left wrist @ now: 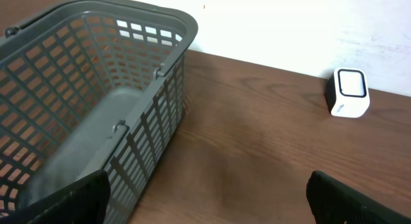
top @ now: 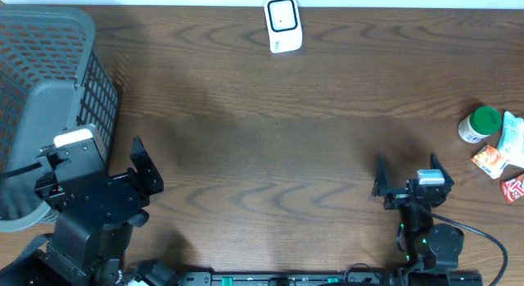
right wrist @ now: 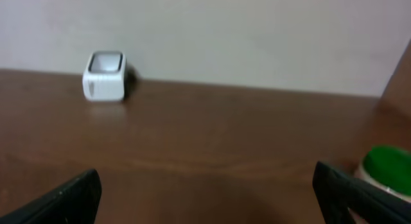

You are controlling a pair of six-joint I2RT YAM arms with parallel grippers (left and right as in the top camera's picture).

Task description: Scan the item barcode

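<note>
At the table's near edge, my left gripper stands wide open and empty beside the grey basket; the white scanner sits upright at the far edge, midway across; my right gripper is likewise spread wide, holding nothing; the items (a green-capped bottle and packets) lie off to its right, well apart from the left arm, so the right arm looks the nearer.
</note>
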